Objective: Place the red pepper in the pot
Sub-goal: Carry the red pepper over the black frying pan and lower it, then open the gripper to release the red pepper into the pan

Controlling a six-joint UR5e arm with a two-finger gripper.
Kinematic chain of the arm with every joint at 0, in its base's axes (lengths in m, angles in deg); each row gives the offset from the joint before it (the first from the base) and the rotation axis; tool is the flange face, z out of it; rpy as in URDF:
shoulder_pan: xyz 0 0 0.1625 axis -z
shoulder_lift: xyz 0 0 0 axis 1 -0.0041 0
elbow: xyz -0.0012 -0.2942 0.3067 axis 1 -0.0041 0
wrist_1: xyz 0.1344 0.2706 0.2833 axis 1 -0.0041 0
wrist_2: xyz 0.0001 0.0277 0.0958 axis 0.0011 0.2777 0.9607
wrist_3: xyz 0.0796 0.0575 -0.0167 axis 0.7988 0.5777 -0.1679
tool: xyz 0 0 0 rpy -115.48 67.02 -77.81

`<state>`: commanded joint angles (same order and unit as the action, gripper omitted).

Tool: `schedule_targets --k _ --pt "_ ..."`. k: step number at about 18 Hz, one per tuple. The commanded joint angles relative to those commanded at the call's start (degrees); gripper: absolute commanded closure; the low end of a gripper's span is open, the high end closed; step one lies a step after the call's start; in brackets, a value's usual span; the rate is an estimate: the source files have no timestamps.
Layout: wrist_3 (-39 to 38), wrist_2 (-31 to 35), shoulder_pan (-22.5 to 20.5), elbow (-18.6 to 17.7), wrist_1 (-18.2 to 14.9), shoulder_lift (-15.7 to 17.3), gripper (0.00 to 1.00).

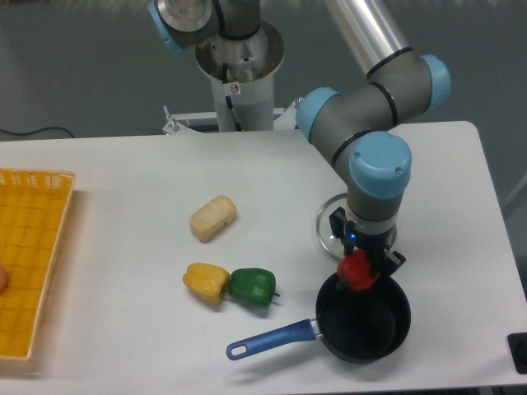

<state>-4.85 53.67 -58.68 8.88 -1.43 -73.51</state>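
Camera view, fixed, looking down on a white table (123, 181). The arm descends from the upper centre of the frame to the lower right, where the gripper (362, 267) is clamped on the red pepper (356, 271). The pepper is held clear of the table, over the upper rim of the pot (364, 314), which sits at lower right with its blue handle (272, 337) pointing toward lower left. Whether the pepper touches the rim cannot be determined. The pot interior appears dark, with nothing seen inside. The glass lid (329, 226) lies just above the pot in the frame, largely hidden behind the arm's wrist. Left of the pot, at lower centre, the green pepper (252, 286) and yellow pepper (206, 281) lie side by side, touching. A pale yellow block-shaped food item (212, 218) lies above them, apart. A yellow basket (29, 263) occupies the left edge of the frame.
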Motion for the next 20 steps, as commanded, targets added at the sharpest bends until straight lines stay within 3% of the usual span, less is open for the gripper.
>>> schedule_targets --k 6,20 --pt "-0.62 0.00 0.00 2.11 1.94 -1.84 0.64" --pt "-1.23 0.52 0.97 2.20 7.82 -5.89 0.64"
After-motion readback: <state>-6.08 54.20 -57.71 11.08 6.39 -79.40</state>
